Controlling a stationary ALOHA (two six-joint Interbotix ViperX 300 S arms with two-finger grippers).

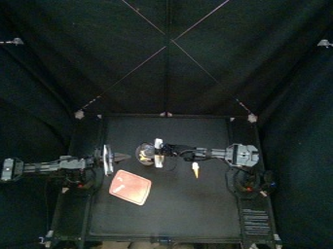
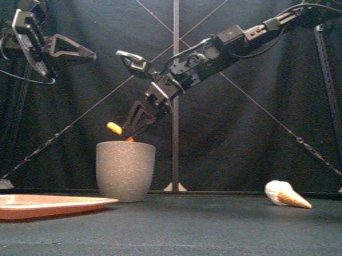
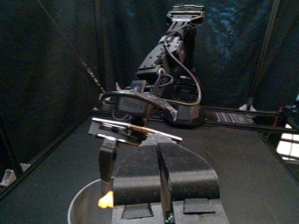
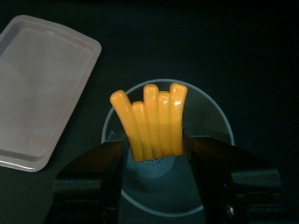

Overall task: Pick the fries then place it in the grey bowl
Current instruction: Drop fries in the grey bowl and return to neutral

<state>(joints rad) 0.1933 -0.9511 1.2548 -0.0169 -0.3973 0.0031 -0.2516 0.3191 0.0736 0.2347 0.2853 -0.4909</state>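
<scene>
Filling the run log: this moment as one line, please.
phase: place | right gripper: shut on fries, over grey bowl | left gripper: resting, left side

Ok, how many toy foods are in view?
2: the fries in the right gripper above the grey bowl, and a pale cone-shaped toy on the table right of it. The bowl may hide more.

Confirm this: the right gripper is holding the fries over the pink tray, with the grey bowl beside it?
Wrong spot. The right gripper holds the fries over the grey bowl, with the pink tray beside it; the right wrist view shows the bowl's mouth under them.
</scene>
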